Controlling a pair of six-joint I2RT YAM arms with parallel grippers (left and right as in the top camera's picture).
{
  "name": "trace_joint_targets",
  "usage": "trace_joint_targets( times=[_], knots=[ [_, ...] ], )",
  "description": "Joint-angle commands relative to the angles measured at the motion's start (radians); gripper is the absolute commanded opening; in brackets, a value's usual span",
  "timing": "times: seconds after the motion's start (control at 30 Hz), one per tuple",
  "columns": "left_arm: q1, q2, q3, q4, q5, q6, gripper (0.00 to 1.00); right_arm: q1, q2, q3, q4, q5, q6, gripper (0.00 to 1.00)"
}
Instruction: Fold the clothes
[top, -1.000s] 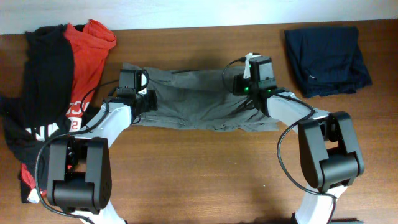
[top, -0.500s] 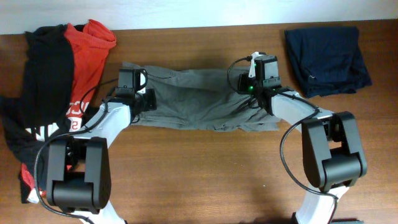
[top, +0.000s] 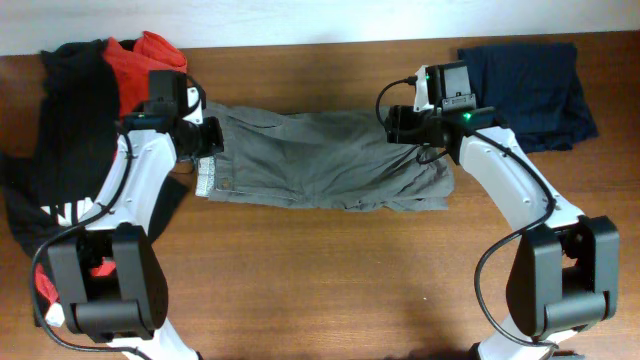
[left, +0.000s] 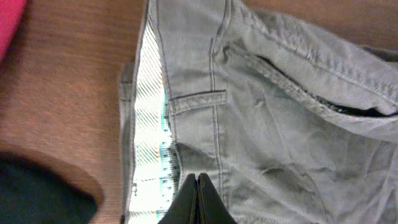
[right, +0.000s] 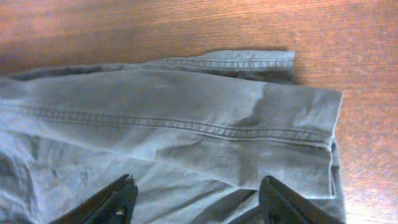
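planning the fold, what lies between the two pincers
The shorts fill that whole gap, from left pincer to right pincer, clearest in the overhead view.

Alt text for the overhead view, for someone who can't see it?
Grey-olive shorts lie spread across a wooden table, with the left tool at the waistband end and the right tool at the leg end. Red and black tops are heaped at the left edge; a navy garment lies at the right.
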Motion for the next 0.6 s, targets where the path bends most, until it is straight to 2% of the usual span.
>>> trace_joint_targets(
  times=[0.0, 0.1, 0.17, 0.37, 0.57],
  knots=[
    [0.034, 0.006, 0.013, -0.015, 0.019, 0.041, 0.07, -0.025, 0.022, 0.010, -0.003, -0.003, 0.001, 0.32],
    [0.061, 0.024, 0.013, 0.001, 0.019, 0.048, 0.07, -0.036, 0.075, 0.009, 0.053, 0.010, -0.035, 0.10],
    [0.075, 0.039, 0.013, 0.015, 0.018, 0.048, 0.07, -0.037, 0.114, 0.009, 0.092, 0.044, -0.040, 0.04],
    [0.094, 0.099, 0.013, 0.031, 0.040, 0.048, 0.06, -0.037, 0.217, 0.009, 0.198, 0.075, -0.039, 0.04],
    [0.085, 0.140, 0.013, 0.029, 0.090, 0.048, 0.07, -0.037, 0.282, 0.009, 0.230, 0.104, -0.039, 0.04]
  ],
)
